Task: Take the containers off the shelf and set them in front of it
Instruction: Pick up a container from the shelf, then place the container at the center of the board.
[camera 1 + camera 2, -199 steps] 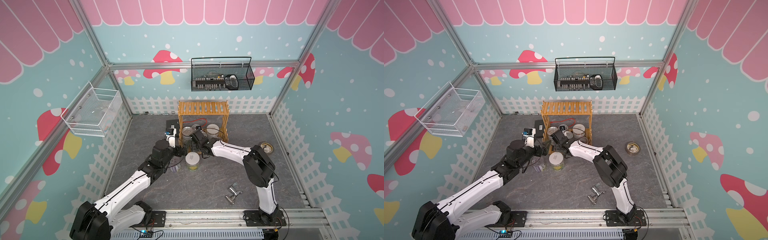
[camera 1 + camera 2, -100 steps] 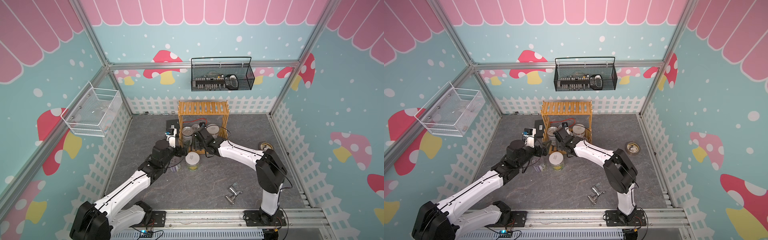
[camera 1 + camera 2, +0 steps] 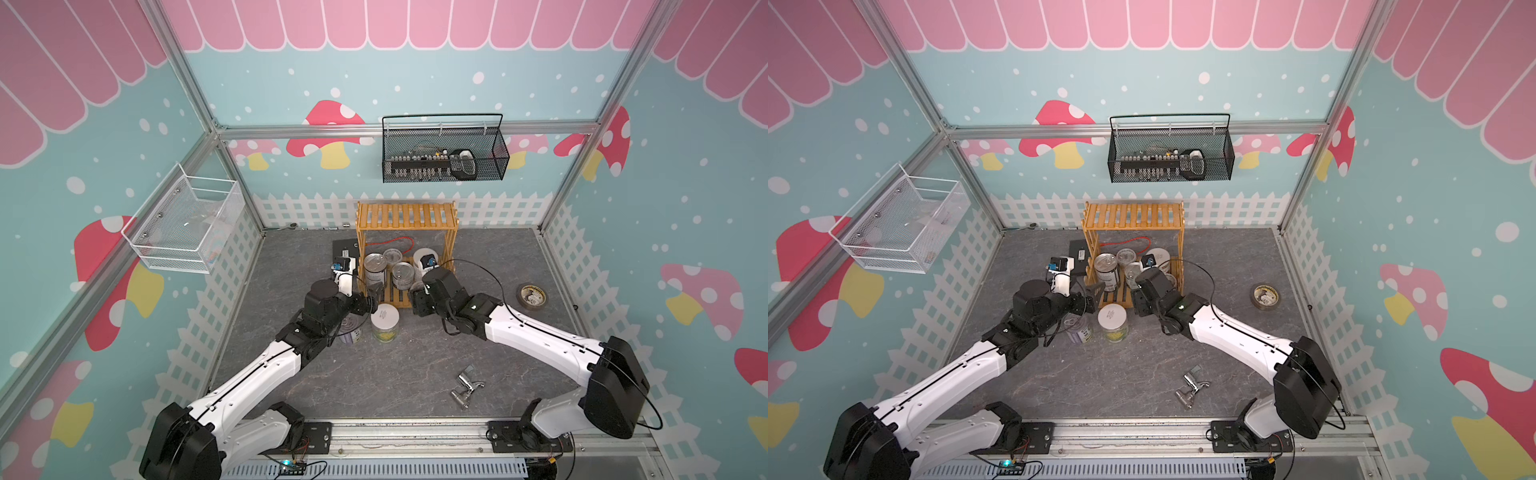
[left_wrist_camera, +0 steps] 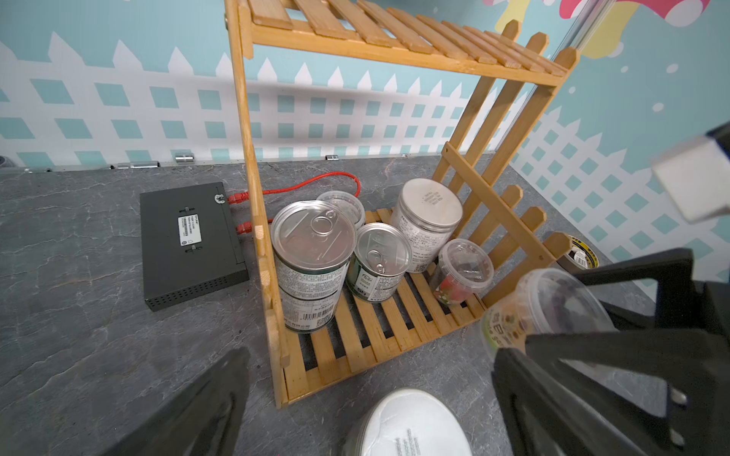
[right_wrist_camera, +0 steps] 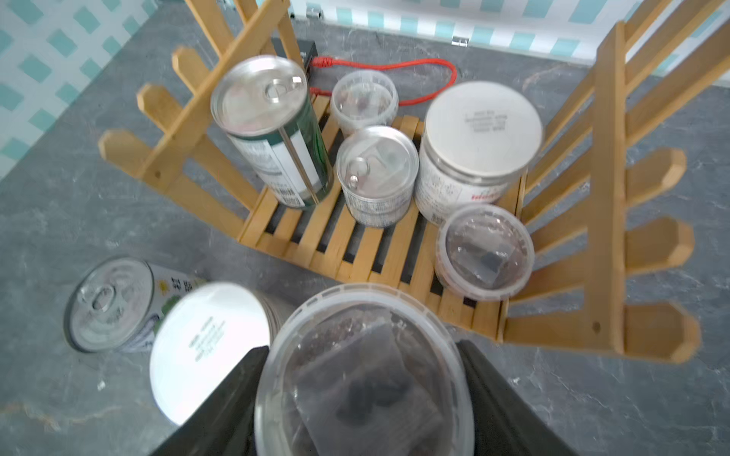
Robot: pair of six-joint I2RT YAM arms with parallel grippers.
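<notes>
The yellow-orange slatted shelf (image 3: 405,216) (image 5: 604,197) holds on its lower tier a tall tin (image 4: 312,237), a small tin (image 4: 381,252), a white-lidded canister (image 4: 428,209) and two clear cups (image 5: 484,252) (image 5: 363,98). My right gripper (image 5: 363,395) (image 3: 415,297) is shut on a third clear lidded cup (image 5: 363,375), just off the shelf's front right corner. In front of the shelf stand a white-lidded jar (image 3: 385,320) and a purple-labelled tin (image 5: 110,304). My left gripper (image 4: 375,395) (image 3: 372,293) hangs open over the jar, holding nothing.
A black box (image 4: 189,237) with a red cable lies left of the shelf. A tape roll (image 3: 532,295) sits to the right and a chrome faucet (image 3: 465,386) near the front. A black wire basket (image 3: 444,158) and a white wire basket (image 3: 187,224) hang on the walls.
My right gripper has drawn back out of the shelf toward the front right with the clear cup, its elbow swinging right. The left arm has not moved.
</notes>
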